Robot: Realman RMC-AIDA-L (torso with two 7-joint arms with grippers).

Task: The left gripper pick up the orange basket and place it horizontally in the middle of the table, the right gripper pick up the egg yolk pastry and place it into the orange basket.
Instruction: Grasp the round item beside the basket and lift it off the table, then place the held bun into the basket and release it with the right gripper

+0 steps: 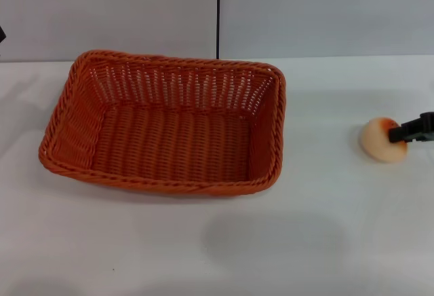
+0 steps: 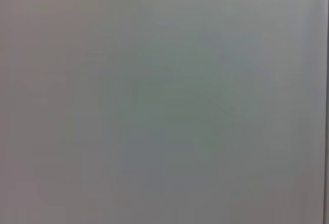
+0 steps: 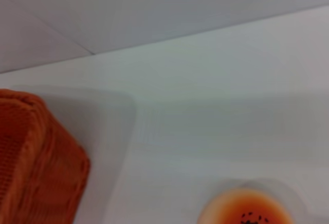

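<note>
The orange basket (image 1: 166, 125) stands upright and empty on the white table (image 1: 217, 242), left of centre, its long side running across my view. Its corner also shows in the right wrist view, orange basket (image 3: 36, 162). The egg yolk pastry (image 1: 381, 140) rests on the table at the right. It appears again at the edge of the right wrist view as the egg yolk pastry (image 3: 247, 212), seeds on its orange top. My right gripper (image 1: 409, 132) shows only as a dark tip reaching in from the right edge and overlapping the pastry's far right side. The left gripper is out of view.
A grey wall with a dark vertical seam (image 1: 218, 11) rises behind the table. A small dark sliver (image 1: 1, 34) shows at the far left edge. The left wrist view shows only a plain grey surface.
</note>
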